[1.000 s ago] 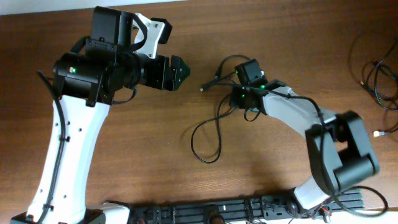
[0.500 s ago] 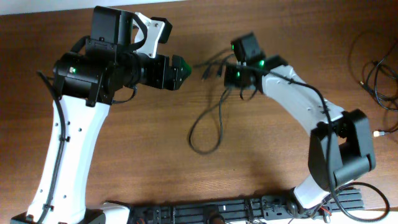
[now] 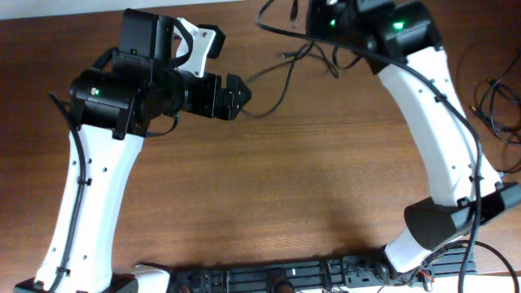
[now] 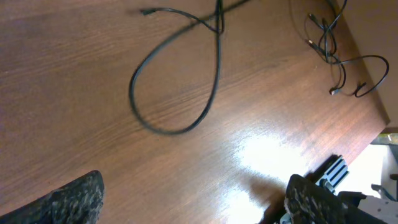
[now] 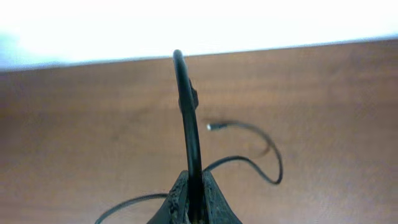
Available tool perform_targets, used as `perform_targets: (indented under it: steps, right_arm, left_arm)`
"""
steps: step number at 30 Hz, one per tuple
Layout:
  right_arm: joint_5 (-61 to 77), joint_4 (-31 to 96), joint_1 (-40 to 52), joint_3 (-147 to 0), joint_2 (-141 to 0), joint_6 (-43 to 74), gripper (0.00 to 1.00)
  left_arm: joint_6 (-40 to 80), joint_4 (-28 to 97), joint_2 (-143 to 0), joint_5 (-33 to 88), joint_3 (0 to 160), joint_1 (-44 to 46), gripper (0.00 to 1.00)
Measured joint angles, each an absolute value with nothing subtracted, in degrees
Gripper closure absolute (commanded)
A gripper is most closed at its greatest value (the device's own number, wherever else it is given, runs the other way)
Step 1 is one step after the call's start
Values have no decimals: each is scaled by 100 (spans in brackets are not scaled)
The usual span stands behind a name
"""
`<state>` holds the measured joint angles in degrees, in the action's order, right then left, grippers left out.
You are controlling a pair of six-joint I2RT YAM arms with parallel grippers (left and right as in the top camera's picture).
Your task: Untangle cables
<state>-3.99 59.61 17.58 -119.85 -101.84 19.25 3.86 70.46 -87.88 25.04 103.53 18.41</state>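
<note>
— Where is the cable (image 3: 281,75) seen?
— Near the far edge of the desk (image 3: 326,187), to which the right arm (image 3: 431,106) is stretched; it is pinched in the right jaws, which are closed tight on it; in the right wrist view a black length is shown rising straight from between the tips; from there it is draped down and leftward, and its loop (image 4: 177,93) is caught by the left wrist camera.
— And the left jaws?
— They are spread wide, and nothing is gripped; the two fingers (image 4: 71,199) are seen at the lower corners of that view; the left arm (image 3: 106,106) is pointed rightward, and a trailing part of the cable is seen just beside its tip.
— Is anything else pictured?
— A second tangle (image 3: 492,102) of thin cables is seen at the desk's right edge, well apart from the gripped cable.
</note>
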Motion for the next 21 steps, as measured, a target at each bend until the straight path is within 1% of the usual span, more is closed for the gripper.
perform_targets:
  steps: [2,6,18,21]
  right_arm:
    - [-449,6010,1625,-12289,-10184,1925,96]
    - [-517,6276,956,-12663,-10184,1922,96]
    - [-580,7096,-2206,-12682,-10186,1925,96]
    - [-622,7218,-3212,-12689,-10186,1929,96]
  left_arm:
    - [386,7067,-8788,2504,10353,1841,5]
    - [384,7129,-8788,2504,10353,1841,5]
    - [257,7159,-8788,2504,10353,1841,5]
    - [257,7157,-8788,2504,10353,1841,5]
